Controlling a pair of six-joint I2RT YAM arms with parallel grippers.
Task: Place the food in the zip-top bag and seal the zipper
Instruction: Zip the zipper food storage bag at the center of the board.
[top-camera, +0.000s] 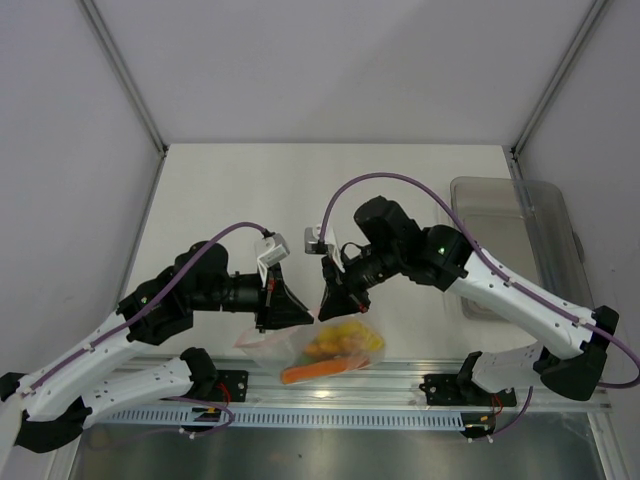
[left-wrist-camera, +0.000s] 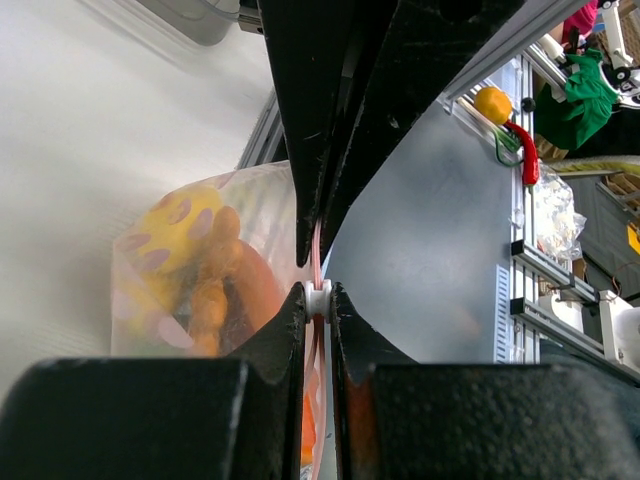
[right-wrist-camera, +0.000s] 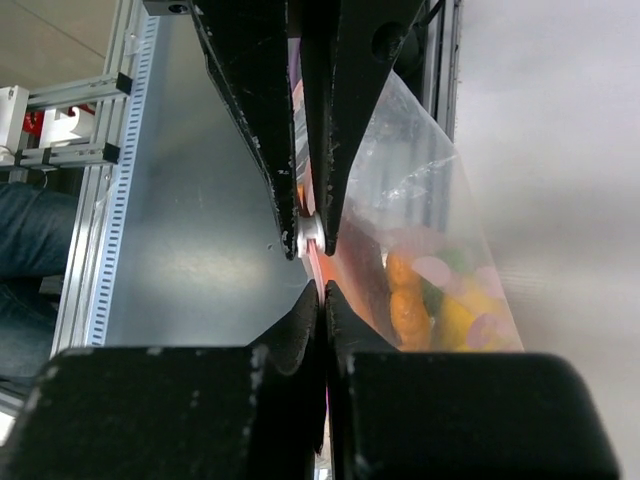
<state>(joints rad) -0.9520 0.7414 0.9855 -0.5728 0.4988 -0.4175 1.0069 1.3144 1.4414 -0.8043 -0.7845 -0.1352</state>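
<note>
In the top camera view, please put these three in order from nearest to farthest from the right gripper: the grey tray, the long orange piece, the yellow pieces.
From the right gripper:
1. yellow pieces, just under it, in the bag.
2. long orange piece, at the bag's near edge.
3. grey tray, at the table's right side.

Setting: robotics lab test cell. Evidence: white desk (top-camera: 400, 180) boxed in by plain white panels (top-camera: 330, 60); aluminium profile rail (top-camera: 400, 383) along the near edge; slotted cable duct (top-camera: 300, 415); two bolted-down arms, left (top-camera: 110, 350) and right (top-camera: 520, 300); profile racks (left-wrist-camera: 545, 270) beyond.
</note>
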